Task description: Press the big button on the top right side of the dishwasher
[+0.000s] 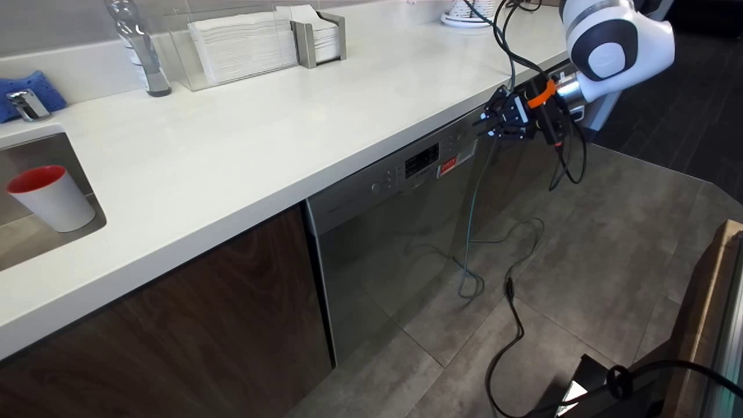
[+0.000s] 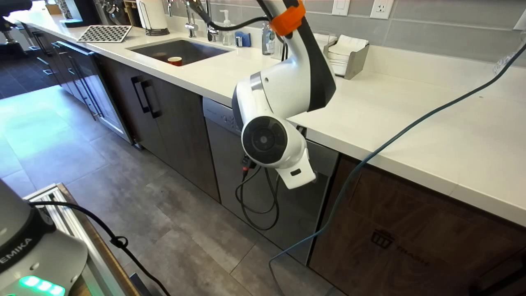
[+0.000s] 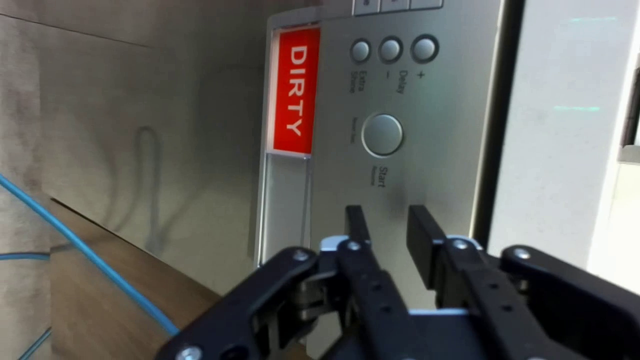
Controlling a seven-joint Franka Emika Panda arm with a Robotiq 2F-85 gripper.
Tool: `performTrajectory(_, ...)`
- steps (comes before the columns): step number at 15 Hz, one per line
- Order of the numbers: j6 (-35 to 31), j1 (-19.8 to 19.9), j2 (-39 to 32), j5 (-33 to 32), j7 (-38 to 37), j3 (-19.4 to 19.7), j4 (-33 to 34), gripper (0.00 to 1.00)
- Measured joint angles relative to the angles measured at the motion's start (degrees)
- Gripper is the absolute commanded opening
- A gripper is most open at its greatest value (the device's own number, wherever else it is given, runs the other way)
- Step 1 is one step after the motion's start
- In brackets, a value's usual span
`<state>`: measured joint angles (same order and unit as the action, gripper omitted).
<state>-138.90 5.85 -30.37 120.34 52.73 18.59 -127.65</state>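
The dishwasher (image 1: 383, 261) has a grey brushed-steel front under the counter; it also shows in an exterior view (image 2: 222, 139). In the wrist view its control strip (image 3: 440, 130) carries a big round silver button (image 3: 382, 135) marked Start, with several smaller buttons near it. My gripper (image 3: 385, 210) is partly open and empty, its two black fingertips apart. In the wrist view the fingertips lie below the Start label, off the button. In an exterior view the gripper (image 1: 480, 128) is at the strip's far end; contact cannot be told. The arm hides most of it in an exterior view.
A white counter (image 1: 325, 133) overhangs the dishwasher. A red DIRTY sign (image 3: 296, 90) sits beside the buttons. A blue cable (image 3: 90, 255) hangs near the gripper, and black cables (image 2: 267, 222) loop below the wrist. Dark wooden cabinet doors (image 1: 174, 325) flank the dishwasher.
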Motion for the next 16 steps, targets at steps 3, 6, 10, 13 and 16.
performTrajectory(3, -1.9, -0.1, 1.1, -3.0, -0.4, 0.0, -1.2, 0.80)
performTrajectory(6, -4.4, -0.1, 3.3, -6.6, -0.6, 0.0, -3.2, 0.99)
performTrajectory(10, -7.7, -0.3, 7.1, -13.4, -0.7, -0.2, -6.8, 1.00)
performTrajectory(13, -9.9, -0.4, 10.7, -19.3, -0.8, -0.6, -9.7, 1.00)
performTrajectory(16, -11.7, -0.6, 14.2, -25.1, -1.4, -1.5, -12.6, 1.00)
